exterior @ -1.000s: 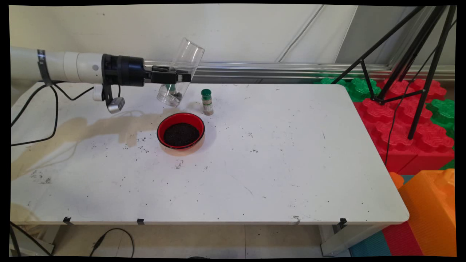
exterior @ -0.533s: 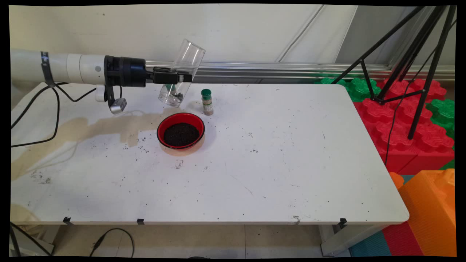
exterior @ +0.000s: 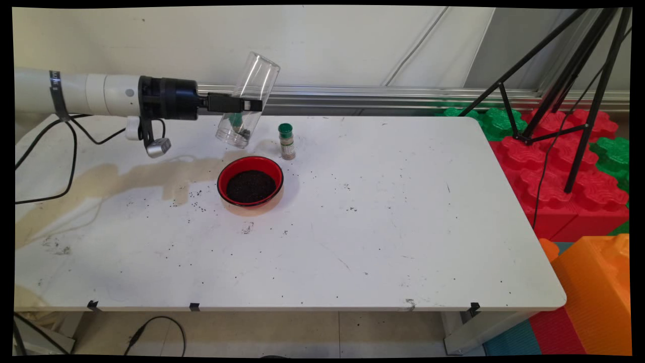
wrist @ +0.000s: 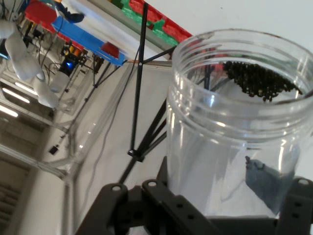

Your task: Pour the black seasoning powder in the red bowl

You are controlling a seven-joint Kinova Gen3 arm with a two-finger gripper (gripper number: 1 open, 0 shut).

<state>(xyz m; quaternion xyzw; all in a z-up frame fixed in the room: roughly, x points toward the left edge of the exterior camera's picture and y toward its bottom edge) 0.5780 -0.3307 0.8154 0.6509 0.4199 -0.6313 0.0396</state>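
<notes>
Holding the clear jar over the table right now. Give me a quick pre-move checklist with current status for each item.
1. Grip: gripper is shut on the clear jar at mid-body: ok.
2. Jar clear of the table, held in the air: ok.
3. Jar tilt: leaning, open end down and left; a few dark granules sit at the low end: ok.
4. Red bowl upright, filled with dark granules: ok.
5. Green-capped spice bottle stands close beside the jar's low end: not ok, tight clearance.
6. Table clean: not ok, spilled grains scattered.

A red bowl of dark grains sits near a green-capped bottle; black tripod at right.
</notes>
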